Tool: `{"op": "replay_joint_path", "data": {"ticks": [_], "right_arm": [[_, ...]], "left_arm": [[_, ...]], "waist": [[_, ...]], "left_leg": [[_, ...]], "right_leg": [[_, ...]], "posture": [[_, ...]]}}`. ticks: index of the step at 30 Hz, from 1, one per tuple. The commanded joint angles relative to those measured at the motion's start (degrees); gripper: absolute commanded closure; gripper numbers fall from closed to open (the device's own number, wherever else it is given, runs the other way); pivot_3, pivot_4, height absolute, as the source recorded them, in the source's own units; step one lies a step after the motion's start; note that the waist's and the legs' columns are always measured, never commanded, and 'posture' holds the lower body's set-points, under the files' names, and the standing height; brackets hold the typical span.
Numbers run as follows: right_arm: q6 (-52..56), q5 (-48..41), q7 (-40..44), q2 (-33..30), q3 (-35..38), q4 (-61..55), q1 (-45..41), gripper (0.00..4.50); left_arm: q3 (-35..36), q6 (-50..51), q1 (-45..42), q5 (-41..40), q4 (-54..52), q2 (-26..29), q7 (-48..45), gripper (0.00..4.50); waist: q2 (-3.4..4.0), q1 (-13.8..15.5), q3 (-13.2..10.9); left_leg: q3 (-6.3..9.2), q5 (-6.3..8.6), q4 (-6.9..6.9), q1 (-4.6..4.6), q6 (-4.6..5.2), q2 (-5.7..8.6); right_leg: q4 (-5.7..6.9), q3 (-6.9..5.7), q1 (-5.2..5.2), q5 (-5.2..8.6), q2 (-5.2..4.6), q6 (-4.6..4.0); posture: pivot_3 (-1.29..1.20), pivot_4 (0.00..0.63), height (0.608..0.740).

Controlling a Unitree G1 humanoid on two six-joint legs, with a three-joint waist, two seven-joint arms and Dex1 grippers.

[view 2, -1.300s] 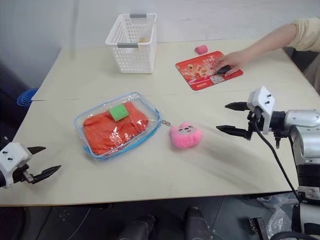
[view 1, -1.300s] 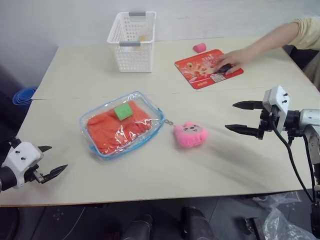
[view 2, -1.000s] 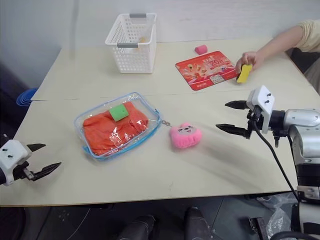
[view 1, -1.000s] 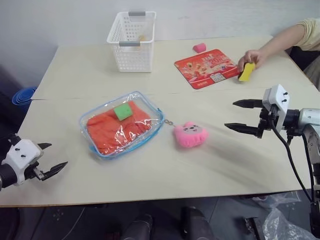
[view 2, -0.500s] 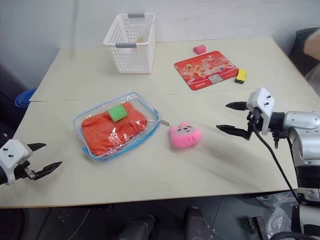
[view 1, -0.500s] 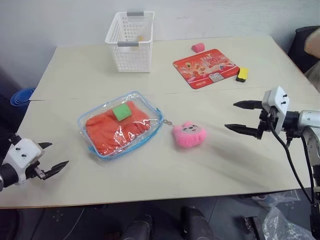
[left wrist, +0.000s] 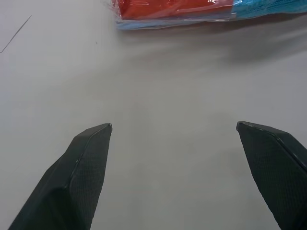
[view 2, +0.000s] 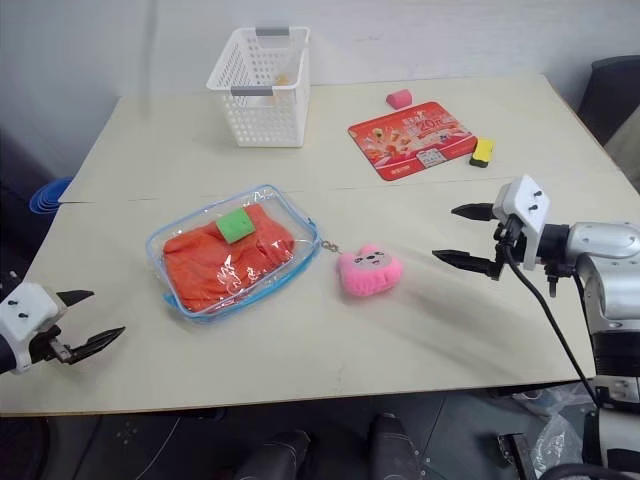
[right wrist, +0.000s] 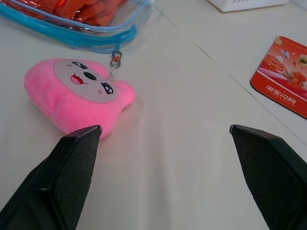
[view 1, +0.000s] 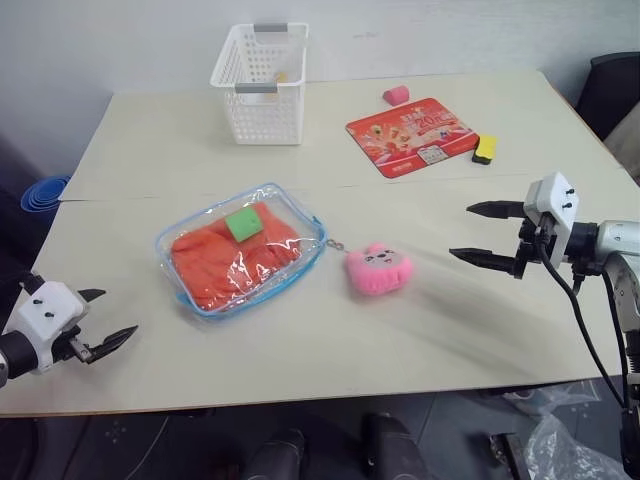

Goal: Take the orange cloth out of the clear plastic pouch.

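Left eye view: both tools (view 1: 105,318) (view 1: 478,234) wide open, empty.

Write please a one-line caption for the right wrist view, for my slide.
Open right gripper facing the pink plush toy chained to the clear pouch with the orange cloth inside.
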State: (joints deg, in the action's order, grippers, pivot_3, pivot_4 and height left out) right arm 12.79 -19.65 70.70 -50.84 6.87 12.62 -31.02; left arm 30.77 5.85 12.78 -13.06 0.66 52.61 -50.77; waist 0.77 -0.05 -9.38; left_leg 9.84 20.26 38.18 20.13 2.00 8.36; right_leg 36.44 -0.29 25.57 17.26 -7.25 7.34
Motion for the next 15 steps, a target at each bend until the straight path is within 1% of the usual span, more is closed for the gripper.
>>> {"op": "replay_joint_path", "data": {"ticks": [1,4,9,12,15], "right_arm": [[-0.69,-0.55,-0.22,-0.12,0.99,-0.8,-0.9,0.0],[1.36,-1.51,-0.51,-0.08,1.34,-1.08,-1.2,0.0],[6.94,-4.59,0.27,-0.64,1.79,-5.11,-0.31,0.0],[10.5,-7.28,0.24,-0.59,2.23,-9.52,0.45,0.0],[13.56,-9.52,-1.39,0.29,2.37,-14.32,0.67,0.0]], "left_arm": [[0.27,0.74,-0.84,-0.82,-1.08,-0.2,0.41,0.16],[-0.04,2.85,-1.96,-2.31,-2.34,-0.34,-0.07,0.16],[-0.88,12.05,-6.46,-10.04,-8.96,0.44,-2.49,0.16],[-4.54,15.87,-11.69,-12.54,-12.05,0.81,-3.29,0.16],[-11.65,18.82,-22.2,-13.16,-12.04,-0.94,-2.11,0.16]], "waist": [[0.0,0.02,0.0],[0.0,0.0,0.0],[-0.01,0.07,-0.01],[-0.01,0.2,-0.01],[-0.02,0.67,-0.01]], "left_leg": [[0.0,0.0,0.0,0.0,0.0,0.0],[-0.01,0.0,0.01,0.0,0.0,0.0],[-0.01,0.02,0.07,0.01,0.0,-0.02],[-0.01,0.03,0.1,0.02,0.01,-0.02],[0.0,0.04,0.16,0.03,-0.01,-0.02]], "right_leg": [[-0.01,0.0,0.0,0.0,0.0,0.0],[0.0,0.01,0.0,0.0,0.0,0.0],[0.02,0.04,0.0,0.0,0.02,0.0],[0.03,0.03,-0.01,-0.01,0.02,0.0],[0.04,0.01,-0.01,-0.01,0.03,0.0]], "posture": [[0.0,0.15,0.74],[0.0,0.15,0.74],[0.0,0.15,0.74],[0.0,0.15,0.74],[0.0,0.15,0.74]]}}
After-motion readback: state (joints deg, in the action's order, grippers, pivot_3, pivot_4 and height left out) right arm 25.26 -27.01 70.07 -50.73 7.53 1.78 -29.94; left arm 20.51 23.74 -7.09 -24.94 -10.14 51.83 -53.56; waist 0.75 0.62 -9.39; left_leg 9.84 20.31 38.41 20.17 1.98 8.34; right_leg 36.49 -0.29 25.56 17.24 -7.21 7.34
